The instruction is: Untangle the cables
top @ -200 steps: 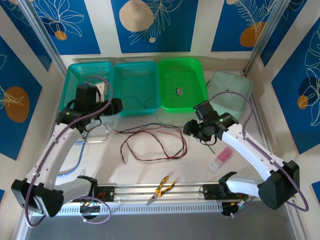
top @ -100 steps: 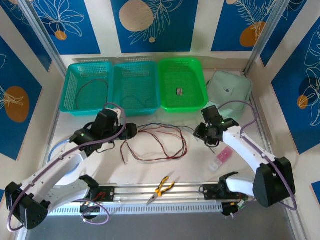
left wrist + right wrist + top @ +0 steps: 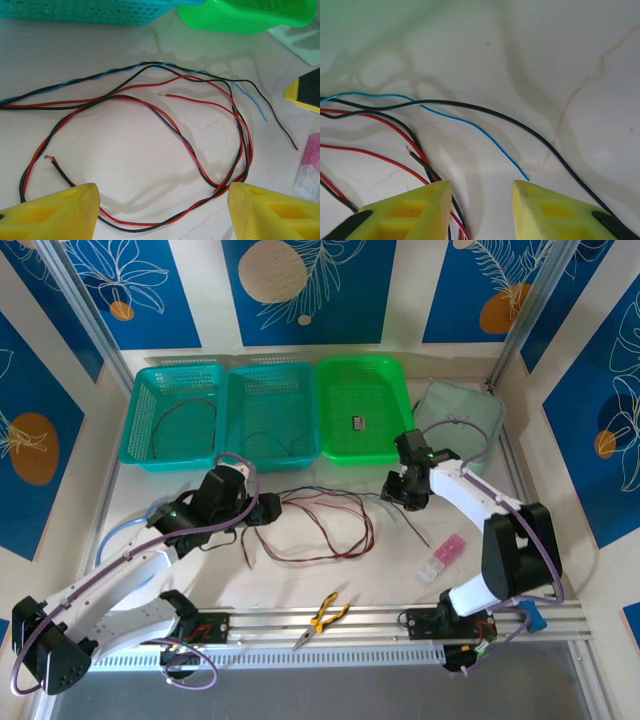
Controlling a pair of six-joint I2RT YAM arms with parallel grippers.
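Both arms have swung in over the tangled cables (image 3: 320, 525) lying mid-tabletop (image 3: 400, 575) — so untangling looks about to begin. The left end effector (image 3: 162, 189) hovers above the loop, spread wide and empty. The right end effector (image 3: 479, 186) has narrowed — part open, gripping nothing, beside the blue wire (image 3: 470, 125) and its loose end.

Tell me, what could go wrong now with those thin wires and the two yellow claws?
1. The right gripper hovers open by the loose end of the blue wire. A black wire runs close by, so closing might pinch both or miss.
2. The red and black wires are twisted together below the open left gripper. Pulling one may tighten the tangle.
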